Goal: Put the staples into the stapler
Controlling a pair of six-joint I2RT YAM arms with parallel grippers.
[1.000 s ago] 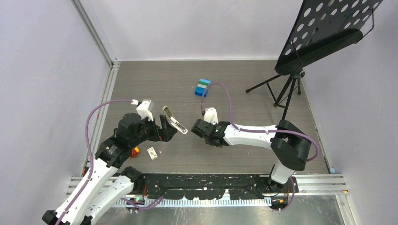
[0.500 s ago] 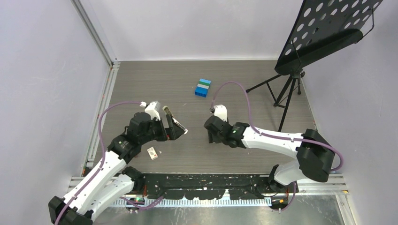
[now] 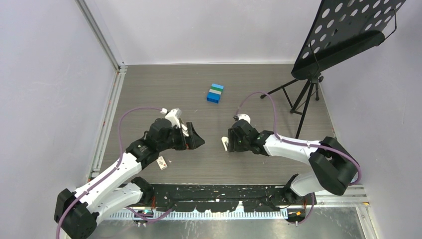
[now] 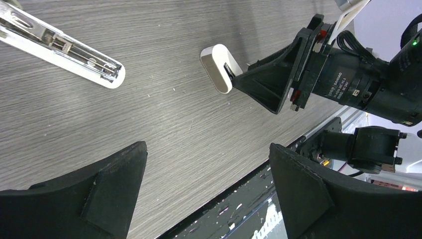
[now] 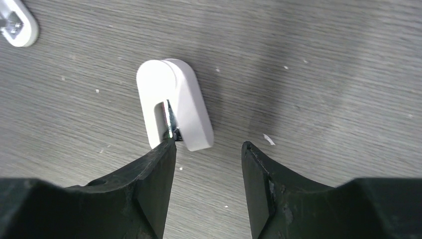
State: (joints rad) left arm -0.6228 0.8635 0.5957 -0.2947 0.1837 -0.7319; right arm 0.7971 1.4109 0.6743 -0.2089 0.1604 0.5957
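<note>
The left gripper (image 4: pixel 208 147) and right gripper (image 5: pixel 209 143) were spread, empty; a right fingertip (image 5: pixel 166 149) apparently touched the stubby white piece (image 5: pixel 171 82), so any push risked skidding it away.

L gripper (image 4: pixel 207 148): fingers spread wide, well above grey wood-grain table (image 4: pixel 169 119). Stapler (image 4: pixel 64 47) lies top left at a slant, silver channel facing up, rounded white end twd centre, far end cut off by frame edge. Small rounded white piece (image 4: pixel 216 68) sits near top centre, apart from stapler. R gripper (image 4: pixel 239 79) reaches in from the right, black fingertip right at the piece's end, looks to be touching. Black rail (image 4: pixel 239 214) along table's edge at bottom.
</note>
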